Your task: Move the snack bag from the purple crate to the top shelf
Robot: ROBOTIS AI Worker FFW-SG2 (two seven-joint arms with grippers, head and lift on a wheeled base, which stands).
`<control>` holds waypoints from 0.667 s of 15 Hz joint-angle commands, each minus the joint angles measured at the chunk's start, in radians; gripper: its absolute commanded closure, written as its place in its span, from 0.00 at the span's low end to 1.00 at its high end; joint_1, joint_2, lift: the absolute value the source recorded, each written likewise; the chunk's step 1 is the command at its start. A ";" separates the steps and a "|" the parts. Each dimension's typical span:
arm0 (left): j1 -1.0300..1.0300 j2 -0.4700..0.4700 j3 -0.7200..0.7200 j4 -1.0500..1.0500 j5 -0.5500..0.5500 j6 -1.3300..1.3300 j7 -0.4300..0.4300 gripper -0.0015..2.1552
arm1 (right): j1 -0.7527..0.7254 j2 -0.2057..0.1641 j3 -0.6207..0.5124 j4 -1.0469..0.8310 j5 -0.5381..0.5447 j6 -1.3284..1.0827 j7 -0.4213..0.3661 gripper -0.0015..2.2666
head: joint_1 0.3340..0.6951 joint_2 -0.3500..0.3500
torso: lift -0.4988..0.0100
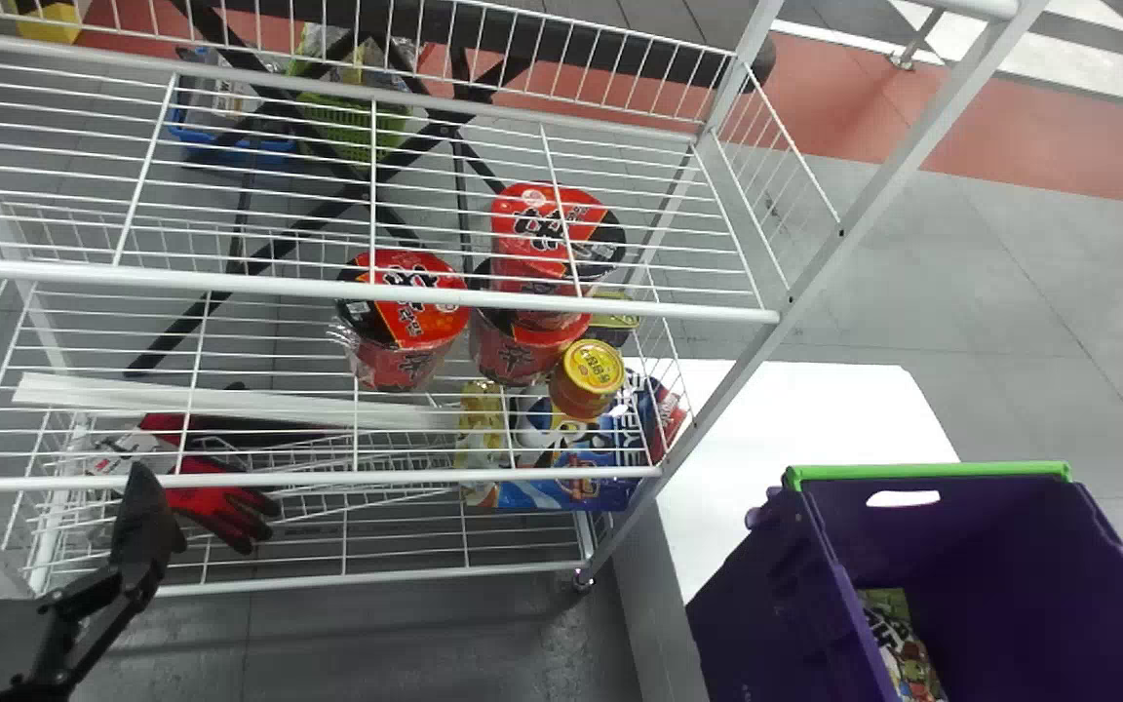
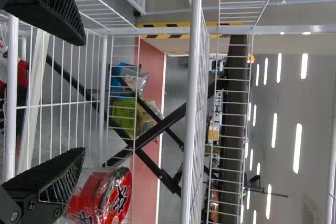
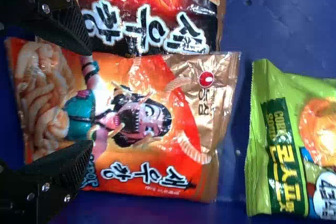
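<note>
The left gripper (image 1: 50, 480), fingers parted, faces the shelf's (image 1: 328, 478) left front corner; inside the purple crate (image 1: 766, 609), nearest edge unclear, the right gripper (image 3: 91, 98) spreads unclenched over the orange snack bag (image 3: 152, 124), likely light, slippery, crushable, best pinched gently mid-body.

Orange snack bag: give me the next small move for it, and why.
I'd gently close the right gripper on the orange snack bag: its fingers stand open over opposite edges of the bag, so a pinch looks likely, though their height above it is hard to judge.
</note>
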 commanded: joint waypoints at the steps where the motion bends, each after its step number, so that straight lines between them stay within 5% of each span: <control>1: -0.008 0.003 0.000 0.009 0.009 0.000 -0.001 0.04 | -0.009 -0.001 0.002 0.025 0.005 -0.012 -0.010 0.11 | 1.00 0.00 | 0.09; 10: -0.050 0.003 0.002 0.056 0.032 0.012 -0.015 0.04 | -0.024 -0.029 -0.030 0.092 0.003 -0.052 -0.041 0.11 | 1.00 0.00 | 0.09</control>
